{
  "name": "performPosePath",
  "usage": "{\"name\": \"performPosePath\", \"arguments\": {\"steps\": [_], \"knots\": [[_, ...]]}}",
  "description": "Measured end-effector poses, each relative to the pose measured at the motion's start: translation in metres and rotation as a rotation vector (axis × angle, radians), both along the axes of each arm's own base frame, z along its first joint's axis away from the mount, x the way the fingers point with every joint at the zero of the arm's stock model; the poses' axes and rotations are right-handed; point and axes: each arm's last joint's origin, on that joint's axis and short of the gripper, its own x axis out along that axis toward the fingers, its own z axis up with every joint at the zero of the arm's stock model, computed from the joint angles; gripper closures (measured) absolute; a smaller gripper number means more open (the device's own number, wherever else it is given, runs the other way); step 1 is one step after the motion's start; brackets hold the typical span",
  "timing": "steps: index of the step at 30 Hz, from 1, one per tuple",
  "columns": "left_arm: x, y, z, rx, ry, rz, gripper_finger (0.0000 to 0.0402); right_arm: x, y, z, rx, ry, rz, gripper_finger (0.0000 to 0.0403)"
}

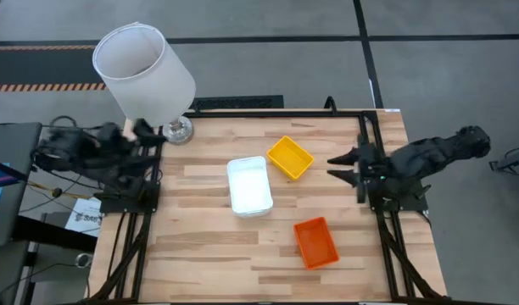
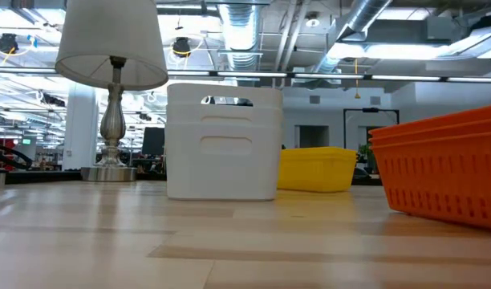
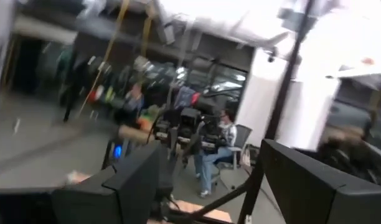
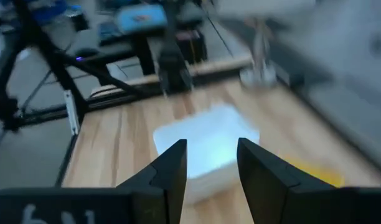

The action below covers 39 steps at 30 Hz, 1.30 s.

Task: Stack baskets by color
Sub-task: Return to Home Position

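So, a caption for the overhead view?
White baskets, yellow baskets and orange baskets sit apart on the table; left gripper and right gripper flank it.

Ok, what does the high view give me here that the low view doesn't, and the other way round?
Only the high view: both arms, with the left gripper and right gripper at the table's side edges, clear of every basket. Only the low view: the stacks side-on, nested rims on the orange stack and seams across the white stack, plus the room behind. Both: the lamp, the yellow stack and those two stacks, all standing apart.
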Motion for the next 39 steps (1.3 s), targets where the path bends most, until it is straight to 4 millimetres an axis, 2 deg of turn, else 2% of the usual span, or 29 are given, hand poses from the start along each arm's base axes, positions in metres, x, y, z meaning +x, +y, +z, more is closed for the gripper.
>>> {"name": "performPosePath", "arguments": {"steps": [3,5,8,11,15,18,20,24,30,34,39], "knots": [[-0.03,0.006,-0.007,0.138,-0.041,-0.053,0.0139,-0.014,-0.007,0.002,-0.07,-0.09,0.026,0.0242],[-0.044,0.01,-0.017,0.133,-0.057,-0.074,0.0139,-0.025,-0.014,-0.005,-0.063,-0.12,0.007,0.0241],[-0.06,0.014,-0.039,0.086,-0.083,-0.13,0.0139,-0.033,-0.02,-0.026,-0.036,-0.166,-0.022,0.0242],[-0.065,0.016,-0.067,0.032,-0.087,-0.143,0.0139,-0.041,-0.024,-0.054,0.013,-0.219,-0.036,0.0245],[-0.05,0.013,-0.1,0.024,0.026,-0.094,0.0139,-0.047,-0.026,-0.09,0.077,-0.287,-0.05,0.0245],[-0.035,0.009,-0.112,0.012,0.065,-0.083,0.0139,-0.045,-0.025,-0.117,0.123,-0.329,-0.049,0.0243],[-0.025,0.006,-0.132,0.017,0.137,-0.076,0.0139,-0.045,-0.024,-0.134,0.159,-0.351,-0.047,0.0243],[-0.012,0.002,-0.154,-0.007,0.112,-0.088,0.0139,-0.041,-0.021,-0.168,0.215,-0.378,-0.034,0.0246],[0.002,-0.003,-0.189,-0.033,0.072,-0.107,0.0139,-0.04,-0.019,-0.198,0.236,-0.431,-0.021,0.0246],[0.009,-0.006,-0.215,-0.043,0.078,-0.143,0.0139,-0.039,-0.019,-0.201,0.211,-0.4,-0.021,0.0243],[0.01,-0.007,-0.221,-0.038,0.129,-0.151,0.0139,-0.039,-0.019,-0.203,0.161,-0.373,-0.018,0.0245]]}}
